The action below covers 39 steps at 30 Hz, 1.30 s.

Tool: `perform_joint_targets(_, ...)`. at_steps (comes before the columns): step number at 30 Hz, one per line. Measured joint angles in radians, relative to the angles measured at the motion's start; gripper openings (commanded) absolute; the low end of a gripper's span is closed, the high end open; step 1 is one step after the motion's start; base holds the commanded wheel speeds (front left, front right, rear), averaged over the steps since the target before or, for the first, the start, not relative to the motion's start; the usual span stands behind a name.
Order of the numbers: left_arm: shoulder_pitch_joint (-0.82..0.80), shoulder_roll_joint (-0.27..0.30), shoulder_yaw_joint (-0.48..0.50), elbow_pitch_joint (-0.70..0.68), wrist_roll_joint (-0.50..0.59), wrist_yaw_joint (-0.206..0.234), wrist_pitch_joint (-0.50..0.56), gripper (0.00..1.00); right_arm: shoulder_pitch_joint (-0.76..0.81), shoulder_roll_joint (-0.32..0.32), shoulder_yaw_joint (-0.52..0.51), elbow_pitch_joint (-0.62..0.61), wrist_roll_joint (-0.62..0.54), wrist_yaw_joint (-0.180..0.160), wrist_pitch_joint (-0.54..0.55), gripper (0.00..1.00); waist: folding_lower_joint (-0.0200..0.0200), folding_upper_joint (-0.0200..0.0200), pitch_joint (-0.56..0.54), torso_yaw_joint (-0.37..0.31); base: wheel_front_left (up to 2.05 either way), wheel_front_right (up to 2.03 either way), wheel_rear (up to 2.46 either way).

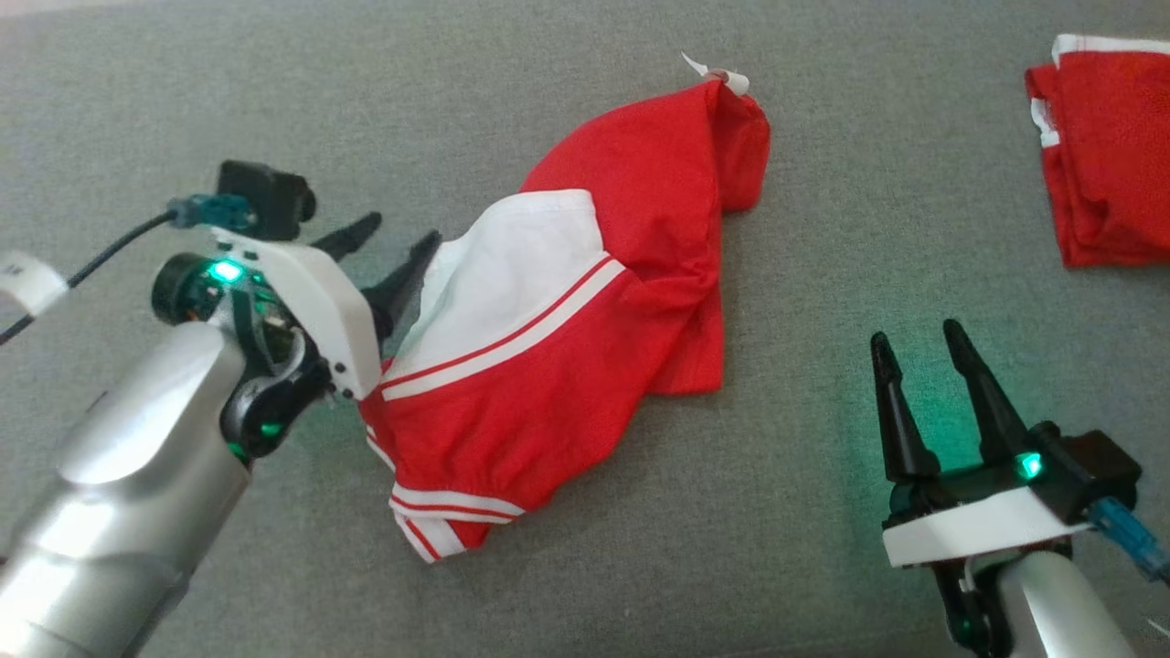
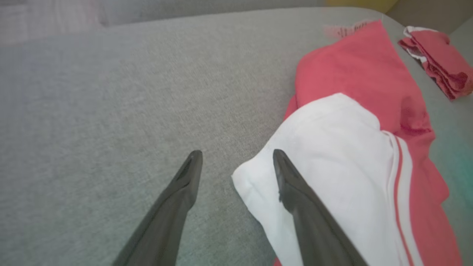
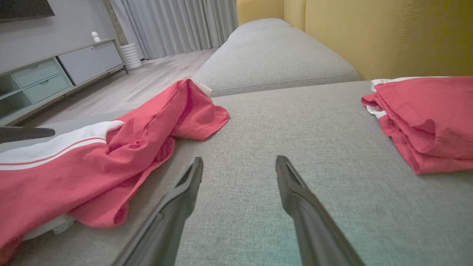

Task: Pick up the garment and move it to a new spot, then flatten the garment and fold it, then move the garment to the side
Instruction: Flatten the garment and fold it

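Left gripper: jaws spread wide, nothing between them, fingers pointing up and to the right in the head view. Silver left forearm rises from the lower left corner. Left wrist shows green lamps lit. Right gripper: jaws wide apart, empty, fingers pointing up, low on the right. Right wrist has its green lamp lit too.

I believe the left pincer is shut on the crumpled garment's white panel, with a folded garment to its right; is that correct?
No: the left pincer stands open at the white panel of the crumpled garment, as the left wrist view shows.
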<state>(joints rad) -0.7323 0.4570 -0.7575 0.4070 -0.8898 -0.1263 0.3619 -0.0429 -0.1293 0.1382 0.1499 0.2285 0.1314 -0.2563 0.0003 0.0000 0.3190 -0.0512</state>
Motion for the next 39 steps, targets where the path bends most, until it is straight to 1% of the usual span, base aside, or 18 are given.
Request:
perform_joint_targets(5,-0.024,0.010,-0.089,0.010,-0.062,-0.006,0.015,1.00,-0.018,0.001,-0.003,-0.002,0.000,0.000,0.000,1.00,-0.0001,0.0000,0.020,-0.007,0.00,0.00,0.00)
perform_joint_targets(9,-0.029,0.030,-0.154,0.016,-0.070,-0.006,0.008,1.00,-0.029,0.003,-0.003,-0.003,0.000,0.000,0.000,1.00,-0.0002,0.0000,0.033,-0.014,0.00,0.00,0.00)
perform_joint_targets(12,-0.054,0.046,-0.189,0.023,-0.070,-0.006,-0.022,1.00,-0.037,0.004,-0.002,-0.007,0.000,0.000,0.000,1.00,-0.0003,0.0000,0.047,-0.018,0.00,0.00,0.00)
perform_joint_targets(13,-0.063,0.047,-0.200,0.029,-0.070,-0.006,-0.033,0.90,-0.040,0.005,-0.002,-0.008,0.000,0.000,0.000,1.00,-0.0002,0.0000,0.051,-0.020,0.00,0.00,0.00)
perform_joint_targets(14,-0.071,0.047,-0.211,0.034,-0.070,-0.006,-0.046,0.68,-0.043,0.005,-0.003,-0.008,0.000,0.000,0.000,1.00,-0.0003,0.0000,0.055,-0.021,0.00,0.00,0.00)
perform_joint_targets(15,-0.077,0.047,-0.221,0.037,-0.070,-0.006,-0.061,0.33,-0.047,0.005,-0.004,-0.010,0.000,0.000,0.000,1.00,-0.0002,0.0000,0.058,-0.021,0.00,0.00,0.00)
perform_joint_targets(16,-0.082,0.048,-0.231,0.040,-0.070,-0.006,-0.080,0.15,-0.049,0.005,-0.005,-0.010,0.000,0.000,0.000,1.00,-0.0002,0.0000,0.060,-0.021,0.00,0.00,0.00)
perform_joint_targets(17,-0.082,0.048,-0.231,0.040,-0.070,-0.006,-0.080,0.00,-0.049,0.005,-0.005,-0.010,0.000,0.000,0.000,1.00,-0.0002,0.0000,0.060,-0.021,0.00,0.00,0.00)
perform_joint_targets(18,-0.085,0.049,-0.248,0.039,-0.070,-0.006,-0.101,0.00,-0.051,0.005,-0.006,-0.012,0.000,0.000,0.000,1.00,-0.0002,0.0000,0.062,-0.020,0.00,0.00,0.00)
perform_joint_targets(19,-0.086,0.054,-0.270,0.039,-0.067,-0.006,-0.157,0.00,-0.051,0.004,-0.010,-0.012,0.000,0.000,0.000,1.00,-0.0002,0.0000,0.062,-0.017,0.00,0.00,0.00)
perform_joint_targets(20,-0.089,0.060,-0.278,0.041,-0.065,-0.006,-0.186,0.00,-0.051,0.004,-0.015,-0.012,0.000,0.000,0.000,1.00,-0.0002,0.0000,0.060,-0.014,0.00,0.00,0.00)
perform_joint_targets(23,-0.113,0.083,-0.277,0.048,-0.067,-0.006,-0.258,0.00,-0.051,0.004,-0.022,-0.012,0.000,0.000,0.000,1.00,-0.0002,0.0000,0.049,-0.002,0.00,0.00,0.00)
perform_joint_targets(27,-0.166,0.117,-0.274,0.046,-0.095,-0.006,-0.296,0.00,-0.050,0.004,-0.016,-0.012,0.000,0.000,0.000,1.00,-0.0003,0.0000,0.025,0.015,0.00,0.00,0.00)
perform_joint_targets(32,-0.184,0.162,-0.274,0.029,-0.106,-0.006,-0.328,0.00,-0.054,0.003,-0.006,-0.003,0.016,0.000,0.000,1.00,-0.0004,0.0000,0.004,0.036,0.00,0.00,0.00)
perform_joint_targets(36,-0.187,0.181,-0.287,0.012,-0.105,-0.006,-0.329,0.00,-0.127,-0.028,0.029,0.071,0.058,0.000,0.000,1.00,-0.0003,0.0000,0.007,0.054,0.00,0.00,0.00)
perform_joint_targets(39,-0.205,0.189,-0.300,0.014,-0.073,-0.006,-0.338,0.00,-0.251,-0.075,0.064,0.190,0.107,0.000,0.000,1.00,-0.0003,0.0000,0.017,0.072,0.00,0.00,0.00)
